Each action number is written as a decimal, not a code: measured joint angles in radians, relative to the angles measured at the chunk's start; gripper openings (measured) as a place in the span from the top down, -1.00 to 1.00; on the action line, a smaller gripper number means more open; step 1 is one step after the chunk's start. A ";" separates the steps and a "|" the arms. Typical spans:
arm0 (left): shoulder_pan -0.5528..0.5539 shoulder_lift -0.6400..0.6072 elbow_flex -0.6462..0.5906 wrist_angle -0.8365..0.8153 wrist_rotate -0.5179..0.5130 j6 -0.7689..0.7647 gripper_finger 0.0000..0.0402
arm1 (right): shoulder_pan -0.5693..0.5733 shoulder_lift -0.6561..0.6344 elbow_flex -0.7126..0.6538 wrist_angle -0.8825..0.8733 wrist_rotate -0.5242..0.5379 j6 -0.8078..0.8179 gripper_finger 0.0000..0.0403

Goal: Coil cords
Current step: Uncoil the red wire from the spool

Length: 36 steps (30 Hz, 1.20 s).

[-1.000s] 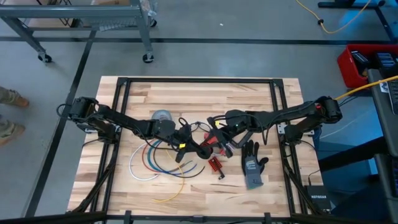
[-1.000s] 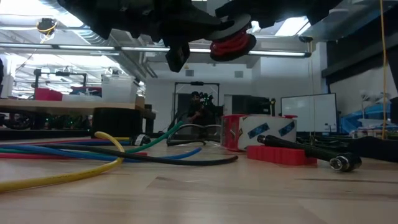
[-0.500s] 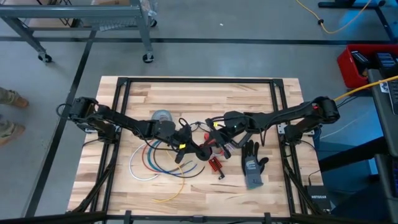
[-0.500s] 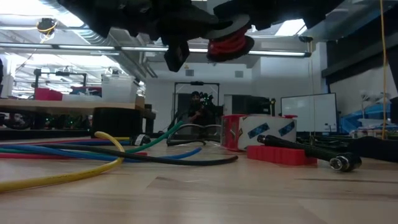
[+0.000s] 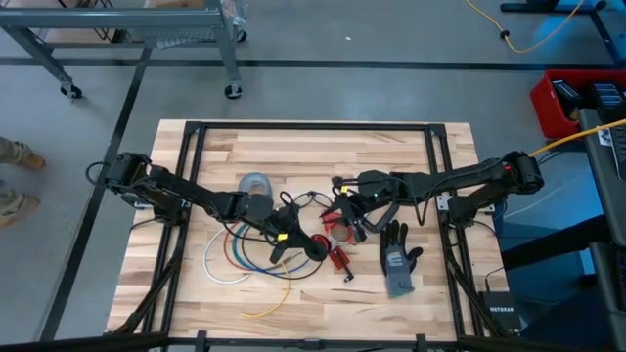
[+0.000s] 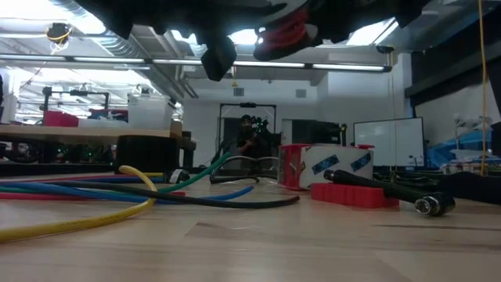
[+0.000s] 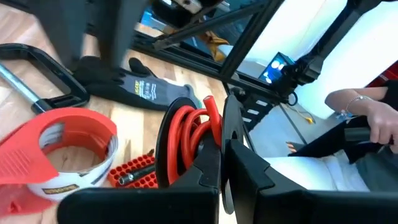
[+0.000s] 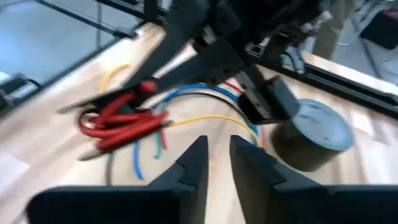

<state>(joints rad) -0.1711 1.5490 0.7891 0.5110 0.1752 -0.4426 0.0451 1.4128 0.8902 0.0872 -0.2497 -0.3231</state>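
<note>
One red cord (image 7: 186,140) mid-table, lifted

Left gripper (image 7: 224,177) clamped, right gripper (image 8: 214,155) parted

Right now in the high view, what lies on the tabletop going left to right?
White cord → blue cord → grey tape roll → red bit holder → grey glove.

Glossy red cord (image 7: 186,140), pale wooden table (image 5: 323,147).
</note>
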 joint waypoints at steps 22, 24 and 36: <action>0.029 0.001 -0.002 0.006 0.022 0.003 0.98 | 0.015 0.047 0.000 0.104 -0.144 0.052 0.22; 0.029 0.002 -0.002 -0.003 0.025 0.001 0.98 | 0.014 0.047 0.001 0.121 -0.144 0.052 0.22; 0.030 0.002 -0.002 0.006 0.026 0.003 0.98 | 0.015 0.047 0.002 0.133 -0.147 0.053 0.22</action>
<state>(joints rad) -0.1413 1.5509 0.7868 0.5171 0.2008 -0.4397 0.0597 1.4593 0.8921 0.2204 -0.3968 -0.2697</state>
